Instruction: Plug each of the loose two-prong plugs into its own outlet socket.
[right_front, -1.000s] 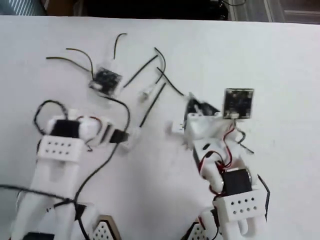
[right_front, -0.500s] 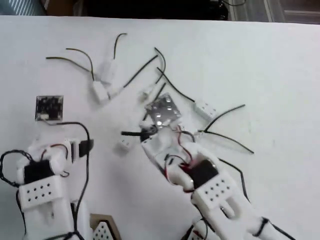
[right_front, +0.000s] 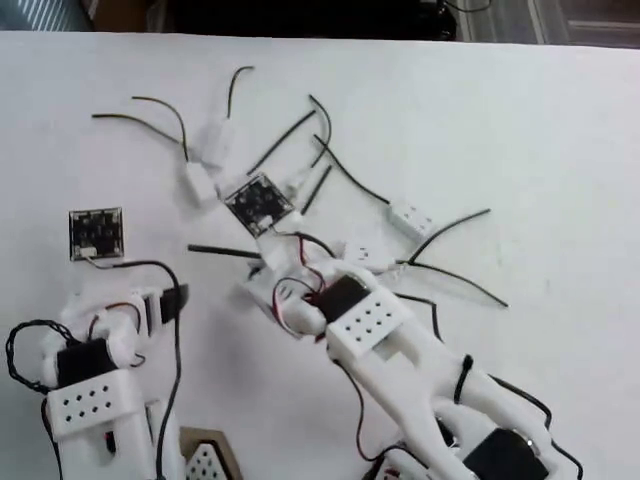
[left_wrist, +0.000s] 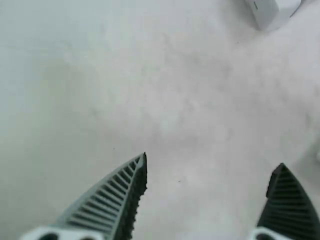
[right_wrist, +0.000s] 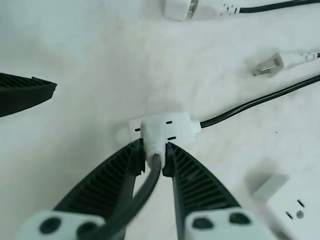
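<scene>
Two right fingers (right_wrist: 120, 172) were clamped on a white plug (right_wrist: 152, 148), its end touching a white socket (right_wrist: 170, 128) just past their tips. The left fingers (left_wrist: 117, 197) stood apart.

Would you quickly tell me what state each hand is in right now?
Left hand: open, holding nothing.
Right hand: closed on a white plug, which sits against an outlet socket.

Here's the white table (right_front: 560, 120), stretching wide under everything in the high view. Beyond its far edge a dark gap (right_front: 300, 15) is showing, a striped panel (right_front: 40, 12) is sitting in the far left corner, and a tan board (right_front: 224, 443) is poking in at the near edge.
</scene>
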